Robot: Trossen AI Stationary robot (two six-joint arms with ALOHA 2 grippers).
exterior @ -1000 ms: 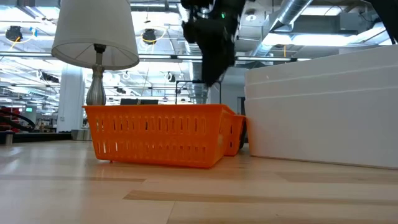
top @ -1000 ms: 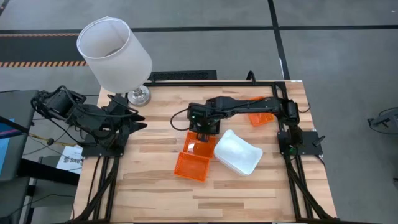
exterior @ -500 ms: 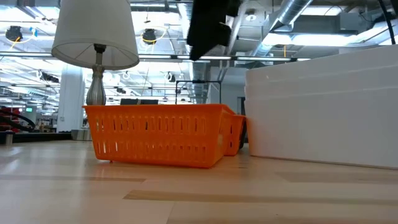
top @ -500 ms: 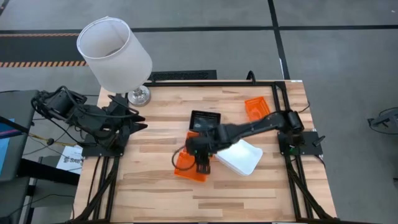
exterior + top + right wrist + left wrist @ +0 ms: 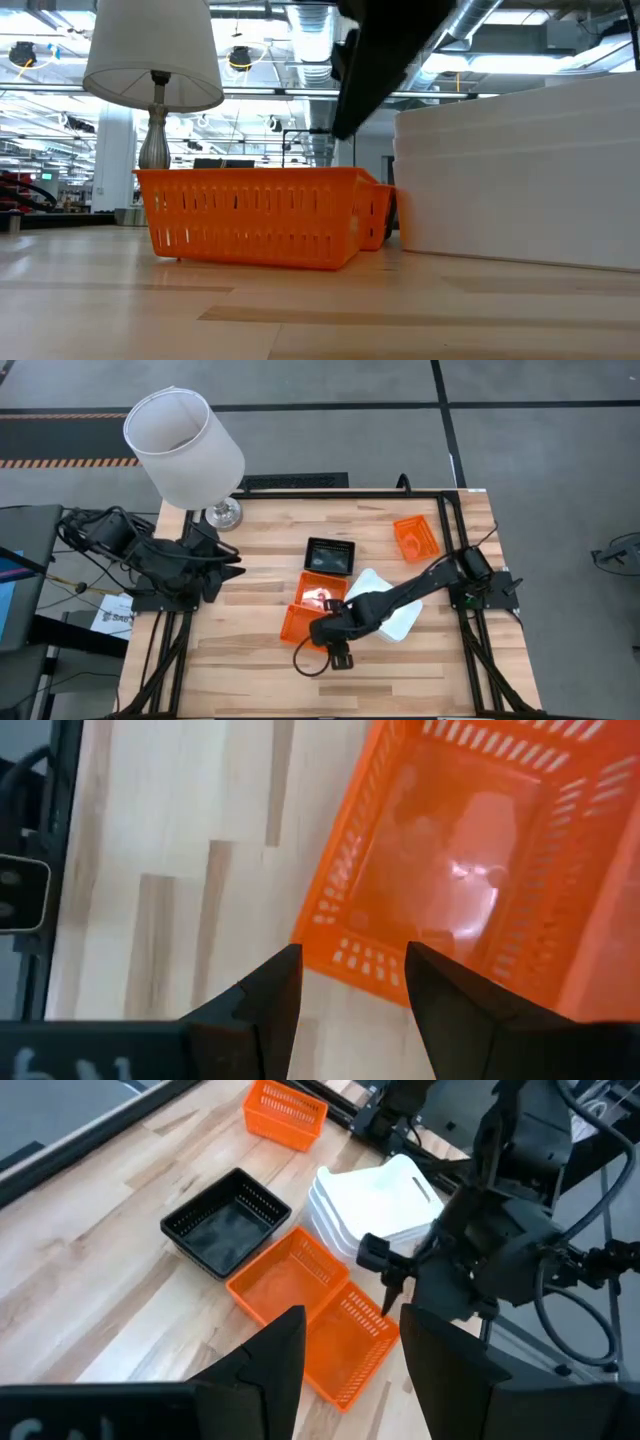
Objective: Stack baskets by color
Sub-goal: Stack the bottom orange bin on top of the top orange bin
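Two orange baskets (image 5: 319,591) (image 5: 301,623) stand end to end on their bottoms mid-table. The white baskets (image 5: 398,618) are stacked just to their right. A black basket (image 5: 330,555) sits farther back, and a third orange basket (image 5: 415,538) lies at the far right. My right gripper (image 5: 350,970) hangs open over the near orange basket's (image 5: 455,860) end wall and touches nothing. My left gripper (image 5: 350,1335) is open and empty above the table's left side (image 5: 226,560).
A lamp with a big white shade (image 5: 183,445) stands on the far left corner. The wood in front of the orange baskets (image 5: 250,670) is bare. My right arm (image 5: 420,588) reaches across the white stack and hides part of it.
My right gripper has swung from above the black basket toward the table's near edge, passing over the orange baskets and sinking a little. It now tips more steeply downward. The black basket, which that arm had covered, now shows in full. No basket has moved.
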